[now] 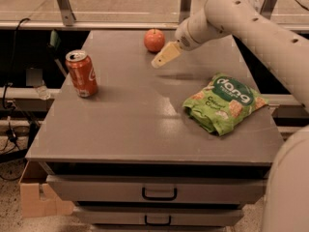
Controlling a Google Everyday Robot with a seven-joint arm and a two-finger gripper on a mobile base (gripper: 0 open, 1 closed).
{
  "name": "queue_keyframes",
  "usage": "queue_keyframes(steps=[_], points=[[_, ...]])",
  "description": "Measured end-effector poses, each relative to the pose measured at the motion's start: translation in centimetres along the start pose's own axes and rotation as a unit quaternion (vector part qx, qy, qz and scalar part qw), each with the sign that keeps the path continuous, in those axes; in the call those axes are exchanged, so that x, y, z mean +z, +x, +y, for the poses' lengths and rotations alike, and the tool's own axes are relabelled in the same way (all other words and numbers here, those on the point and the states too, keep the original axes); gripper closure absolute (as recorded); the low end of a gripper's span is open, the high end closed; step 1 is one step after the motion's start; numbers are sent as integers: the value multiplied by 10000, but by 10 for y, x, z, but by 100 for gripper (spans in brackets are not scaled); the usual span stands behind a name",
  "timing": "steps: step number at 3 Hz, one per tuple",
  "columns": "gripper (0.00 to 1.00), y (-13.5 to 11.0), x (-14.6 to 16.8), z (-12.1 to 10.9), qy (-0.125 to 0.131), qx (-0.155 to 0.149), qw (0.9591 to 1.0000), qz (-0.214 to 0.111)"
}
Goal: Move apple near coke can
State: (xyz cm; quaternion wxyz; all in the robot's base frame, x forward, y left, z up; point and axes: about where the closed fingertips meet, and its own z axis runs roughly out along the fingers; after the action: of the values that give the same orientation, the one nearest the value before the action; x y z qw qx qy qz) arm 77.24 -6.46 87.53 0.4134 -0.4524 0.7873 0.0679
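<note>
Table: a grey cabinet top [135, 129], flat and matte with a weak shine near the middle; it has drawers [159, 190] with dark bar handles under its front edge.
Room: metal rails and posts [63, 6] run behind the table, dark cables [9, 129] hang at the left, and the floor is speckled.
Cardboard box: a brown box [36, 197] stands on the floor below the table's front left corner.
Coke can: the coke can [81, 73] stands upright near the left edge, so its long axis is vertical. It is a smooth metal cylinder, red-orange with white script, and its silver top faces up.
Apple: the apple [154, 40] sits near the back edge, about the middle of the table and well apart from the coke can. It is round, orange-red and glossy, with no clear long axis; the stem end points up.
Gripper: the gripper [164, 58] hangs just beside the apple, at its front right, above the table. It is pale tan and points down and to the left. I cannot tell if it is open or closed; it holds nothing.
Arm: the arm [251, 28] is white, smooth and tubular, and it comes in from the right.
Snack bag: a green crinkled snack bag [223, 103] lies flat on the right side.
</note>
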Motion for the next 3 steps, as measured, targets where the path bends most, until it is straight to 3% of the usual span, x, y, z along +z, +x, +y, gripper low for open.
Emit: queue_keyframes(steps=[2, 3], points=[[0, -38, 48, -25, 23, 560, 9967, -586], [16, -43, 66, -28, 92, 747, 9958, -515]])
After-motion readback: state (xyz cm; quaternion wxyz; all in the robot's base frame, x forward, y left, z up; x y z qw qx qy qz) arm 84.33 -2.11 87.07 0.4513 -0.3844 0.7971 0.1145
